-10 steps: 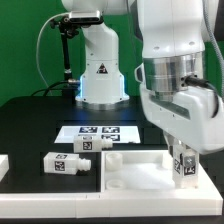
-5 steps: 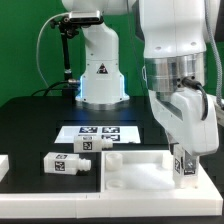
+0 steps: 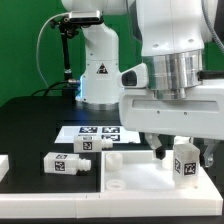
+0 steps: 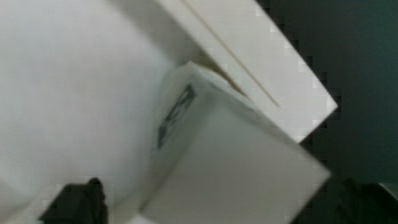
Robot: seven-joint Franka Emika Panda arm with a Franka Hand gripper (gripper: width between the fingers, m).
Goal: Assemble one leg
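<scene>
White leg (image 3: 184,162) stands upright; wrist view blurs.

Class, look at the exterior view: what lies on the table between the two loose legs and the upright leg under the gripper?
Between the loose legs and the upright leg, the exterior view shows the white panel.

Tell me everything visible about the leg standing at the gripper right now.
The leg is a small white plastic-looking block carrying a black-and-white square tag sticker on its facing side. It stands upright on the large white panel, toward the exterior view's right, below the gripper. The fingers do not touch it.
</scene>
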